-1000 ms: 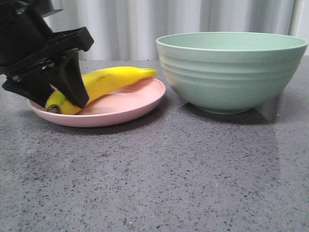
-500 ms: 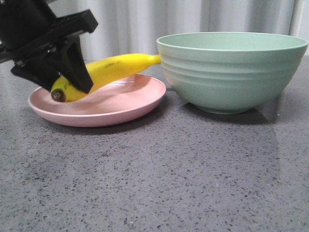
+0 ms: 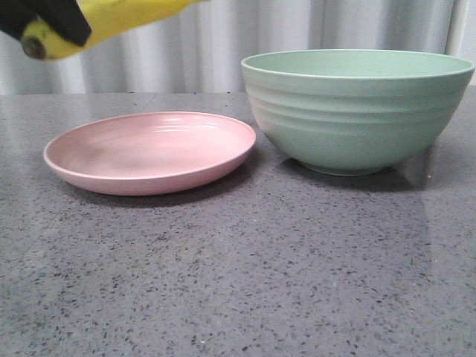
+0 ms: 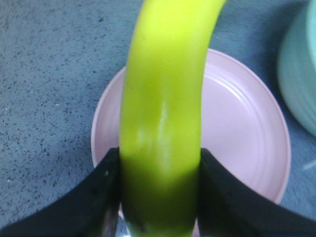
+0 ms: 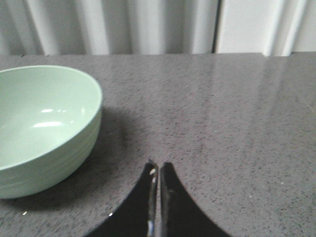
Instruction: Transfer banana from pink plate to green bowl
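At the far left of the front view, the left gripper (image 3: 46,16) holds the banana (image 3: 104,18) high in the air, its jaws clamped on the fruit near its dark stem end; only a black edge of the gripper shows there. The left wrist view shows the two black jaws pressed against either side of the yellow banana, which hangs above the pink plate (image 4: 247,143). That pink plate sits bare on the grey speckled counter (image 3: 245,275). Just beside it, to the right, stands the green bowl (image 3: 357,111), its ribbed wall close to the plate's rim. Farther right, the right gripper (image 5: 158,170) hovers over the counter near the bowl, its jaws closed together on nothing.
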Available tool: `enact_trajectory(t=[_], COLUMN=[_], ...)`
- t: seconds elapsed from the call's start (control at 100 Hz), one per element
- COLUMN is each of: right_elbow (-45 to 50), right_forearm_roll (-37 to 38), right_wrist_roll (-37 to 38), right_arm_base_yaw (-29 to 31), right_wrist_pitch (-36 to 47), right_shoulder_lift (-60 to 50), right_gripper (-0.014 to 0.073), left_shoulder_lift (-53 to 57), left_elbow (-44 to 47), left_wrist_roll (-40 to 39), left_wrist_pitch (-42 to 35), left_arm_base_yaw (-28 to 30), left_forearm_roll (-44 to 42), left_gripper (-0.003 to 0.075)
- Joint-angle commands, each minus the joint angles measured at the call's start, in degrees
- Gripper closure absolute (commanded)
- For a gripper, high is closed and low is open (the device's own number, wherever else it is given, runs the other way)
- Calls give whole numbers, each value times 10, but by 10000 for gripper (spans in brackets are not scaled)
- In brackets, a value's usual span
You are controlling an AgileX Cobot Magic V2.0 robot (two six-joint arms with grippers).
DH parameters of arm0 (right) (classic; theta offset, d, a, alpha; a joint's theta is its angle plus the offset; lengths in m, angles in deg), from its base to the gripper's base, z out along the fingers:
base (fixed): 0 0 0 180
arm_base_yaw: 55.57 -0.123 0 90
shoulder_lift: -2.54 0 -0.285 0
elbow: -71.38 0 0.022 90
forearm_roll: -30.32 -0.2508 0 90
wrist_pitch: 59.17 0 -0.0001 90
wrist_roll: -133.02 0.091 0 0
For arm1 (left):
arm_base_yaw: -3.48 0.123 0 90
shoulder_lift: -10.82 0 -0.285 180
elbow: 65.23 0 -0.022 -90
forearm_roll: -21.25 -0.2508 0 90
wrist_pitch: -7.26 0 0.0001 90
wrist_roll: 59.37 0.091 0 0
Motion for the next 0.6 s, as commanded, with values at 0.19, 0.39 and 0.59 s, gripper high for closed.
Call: enact_trajectory(t=[0.19,0.39,0.59], right_elbow=[-152,-233,-321], right_forearm_roll=[-67,-74,-71], right_wrist_roll=[-81,-97,-110], right_arm_base_yaw=[-128,-257,-362], right_wrist_pitch=[-99,-158,-212], right_shoulder_lift=[115,212,307], right_gripper=[455,312,175], left_shoulder_lift=[49,49,49], left_elbow=[-14,21,42], left_wrist_roll=[74,94,105], left_wrist_pitch=[19,18,26], left_arm_base_yaw=[-70,-129,-154], left_forearm_roll=[10,-4,-17], left_gripper=[739,739,739])
